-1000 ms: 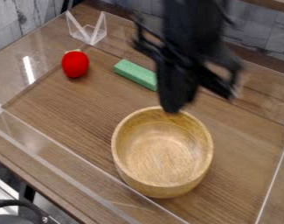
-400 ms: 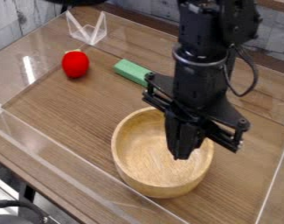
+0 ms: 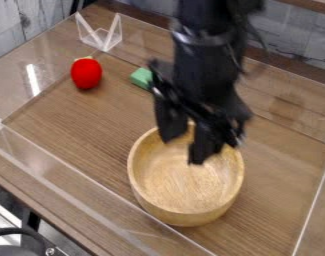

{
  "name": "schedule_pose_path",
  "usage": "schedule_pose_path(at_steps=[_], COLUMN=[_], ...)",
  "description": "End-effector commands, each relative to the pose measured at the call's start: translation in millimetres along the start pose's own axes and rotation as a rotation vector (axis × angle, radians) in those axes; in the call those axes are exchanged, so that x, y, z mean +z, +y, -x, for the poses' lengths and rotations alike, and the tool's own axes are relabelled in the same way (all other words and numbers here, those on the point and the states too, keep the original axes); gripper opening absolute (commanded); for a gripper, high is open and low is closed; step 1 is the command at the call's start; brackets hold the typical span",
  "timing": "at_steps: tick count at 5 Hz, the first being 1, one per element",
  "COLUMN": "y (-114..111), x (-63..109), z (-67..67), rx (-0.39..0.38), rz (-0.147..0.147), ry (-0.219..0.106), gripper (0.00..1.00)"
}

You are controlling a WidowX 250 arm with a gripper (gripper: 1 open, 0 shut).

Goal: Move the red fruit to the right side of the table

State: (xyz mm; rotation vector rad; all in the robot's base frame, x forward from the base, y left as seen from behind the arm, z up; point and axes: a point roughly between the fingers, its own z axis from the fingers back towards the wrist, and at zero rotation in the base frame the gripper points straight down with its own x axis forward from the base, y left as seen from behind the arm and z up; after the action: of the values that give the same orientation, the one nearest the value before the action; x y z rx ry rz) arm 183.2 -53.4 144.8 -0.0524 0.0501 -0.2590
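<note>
Camera view: gripper blurred above wooden bowl, apparently spread and empty.

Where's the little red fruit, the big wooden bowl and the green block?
small glossy red fruit (image 3: 85,73), camera view, middle of its round body
round light wooden bowl (image 3: 158,208), camera view, near outer wall
flat green rectangular block (image 3: 142,76), camera view, visible left end

Glossy red fruit, wood-grain table, clear acrylic walls, pale wooden bowl
</note>
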Motion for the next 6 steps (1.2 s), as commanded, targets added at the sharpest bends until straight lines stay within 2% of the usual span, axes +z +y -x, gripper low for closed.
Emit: schedule_pose_path(at_steps=[1, 2, 3, 5, 6], y=[35, 68, 98, 179, 196], x=[18.3, 27.6, 30.0, 3.3, -7.6], z=[-2.4, 1.4, 6.3, 11.1, -1.7], rx=[-0.024, -0.022, -0.034, -0.216, -0.360], rz=[-0.017, -0.040, -0.052, -0.081, -0.101], ry=[-0.044, -0.043, -0.031, -0.020, -0.009], gripper=[1.00, 1.00, 1.00, 1.00, 1.00])
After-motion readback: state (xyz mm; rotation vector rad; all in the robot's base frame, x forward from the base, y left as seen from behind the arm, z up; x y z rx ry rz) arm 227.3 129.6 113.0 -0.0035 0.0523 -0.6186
